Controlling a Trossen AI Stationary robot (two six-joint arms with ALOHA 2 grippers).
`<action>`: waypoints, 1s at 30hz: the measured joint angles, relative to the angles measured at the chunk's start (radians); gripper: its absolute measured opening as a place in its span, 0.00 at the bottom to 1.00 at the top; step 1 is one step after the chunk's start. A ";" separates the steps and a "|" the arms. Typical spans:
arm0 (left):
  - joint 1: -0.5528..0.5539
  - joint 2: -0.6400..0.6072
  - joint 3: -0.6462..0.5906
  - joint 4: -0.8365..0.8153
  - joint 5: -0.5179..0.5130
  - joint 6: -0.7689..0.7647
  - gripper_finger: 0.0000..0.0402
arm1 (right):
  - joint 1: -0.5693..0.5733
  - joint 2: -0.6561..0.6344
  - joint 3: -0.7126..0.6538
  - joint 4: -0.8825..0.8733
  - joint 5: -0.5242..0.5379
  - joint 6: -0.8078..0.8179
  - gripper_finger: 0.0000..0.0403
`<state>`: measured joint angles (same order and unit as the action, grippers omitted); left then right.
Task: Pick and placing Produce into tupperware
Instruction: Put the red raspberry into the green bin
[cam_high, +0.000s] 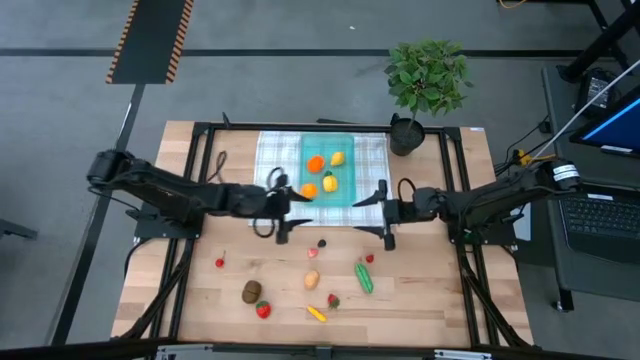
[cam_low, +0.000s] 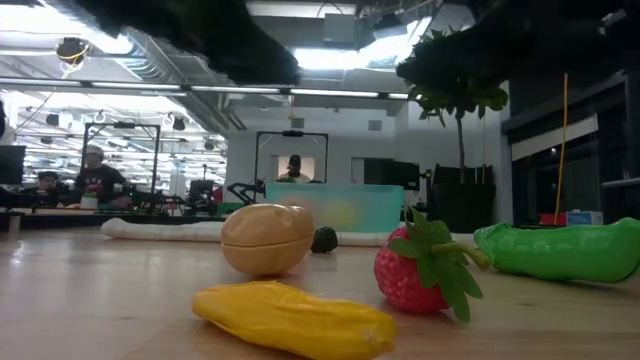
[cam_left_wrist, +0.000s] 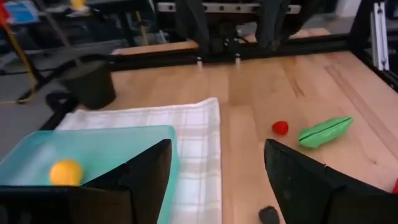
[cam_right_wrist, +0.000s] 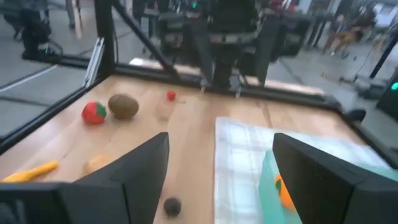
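**Both grippers empty at the container's near edge, loose produce lying toward the front of the table**

The container (cam_high: 335, 178) is being seen on the checked cloth (cam_high: 272, 160) at the far middle of the table (cam_high: 190, 290); two oranges (cam_high: 315, 164) and two yellow pieces (cam_high: 337, 158) are already lying inside it; the remaining produce is lying scattered on bare wood nearer the front.

The left gripper (cam_high: 283, 210) is being held just off the container's near left corner, its fingers (cam_left_wrist: 146, 177) spread with nothing between them; the right gripper (cam_high: 385, 213) is being held off the near right corner, likewise spread and empty.

The coming pick is judged to turn on what lies frontward of each gripper; the small dark piece (cam_high: 322, 242) is lying between the two, roughly as near to one as to the other; the green cucumber (cam_high: 364, 277) and the small red piece (cam_high: 370, 258) are lying nearer the right gripper, the cucumber's long axis running mostly front to back with a slight slant; the kiwi (cam_high: 251, 291) and the strawberry (cam_high: 263, 310) beside it are lying nearer the left gripper; the potato (cam_high: 312, 279) and a yellow piece (cam_high: 316, 313) are lying near the middle.

The surface is pale wood inside a black frame, with a potted plant (cam_high: 428, 78) at the far right corner; beyond it, a lit workshop with seated people is being shown in the low view.
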<state>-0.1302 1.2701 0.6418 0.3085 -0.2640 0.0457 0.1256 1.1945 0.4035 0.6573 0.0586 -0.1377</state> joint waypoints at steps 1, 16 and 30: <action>-0.019 -0.030 -0.025 0.006 -0.032 -0.012 0.62 | 0.007 -0.021 0.016 -0.062 0.000 0.003 0.71; -0.178 -0.255 -0.295 0.220 -0.174 0.022 0.62 | 0.108 -0.079 0.308 -0.954 0.066 0.287 0.71; -0.181 -0.263 -0.317 0.201 -0.174 0.004 0.62 | 0.188 0.048 0.359 -1.148 0.037 0.421 0.71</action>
<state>-0.3107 1.0069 0.3252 0.5091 -0.4377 0.0496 0.3140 1.2423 0.7628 -0.4906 0.0951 0.2832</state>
